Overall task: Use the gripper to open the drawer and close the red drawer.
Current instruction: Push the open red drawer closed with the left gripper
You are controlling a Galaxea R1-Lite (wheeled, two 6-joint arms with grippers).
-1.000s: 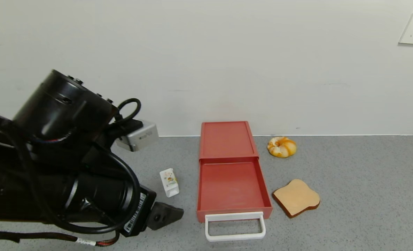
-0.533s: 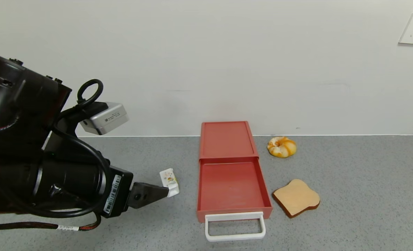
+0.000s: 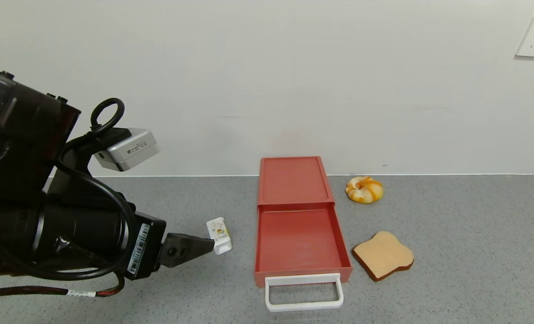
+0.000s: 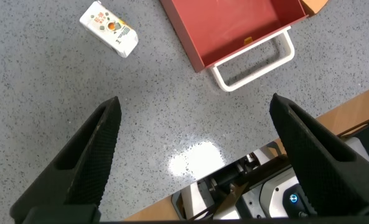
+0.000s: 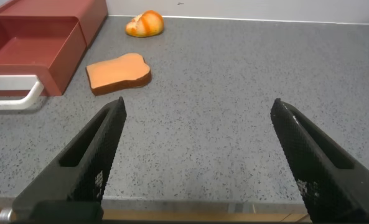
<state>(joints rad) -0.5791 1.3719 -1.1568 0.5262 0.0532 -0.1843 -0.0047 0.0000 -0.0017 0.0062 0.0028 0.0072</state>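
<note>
The red drawer (image 3: 298,240) is pulled out toward me from its low red box (image 3: 292,180), its white loop handle (image 3: 304,292) at the front. It also shows in the left wrist view (image 4: 228,25) and the right wrist view (image 5: 32,40). My left gripper (image 3: 208,245) is open and empty, raised above the counter to the left of the drawer; its fingers (image 4: 78,162) stand wide apart. My right gripper (image 5: 196,149) is open and empty over bare counter to the right of the drawer, out of the head view.
A small white carton (image 3: 219,235) lies just left of the drawer, by the left fingertip. A toast slice (image 3: 383,254) and a round bun (image 3: 364,189) lie right of the drawer. The counter's front edge (image 5: 184,208) is close below the right gripper.
My left arm has moved only a little to the left. The drawer stays open and still.
</note>
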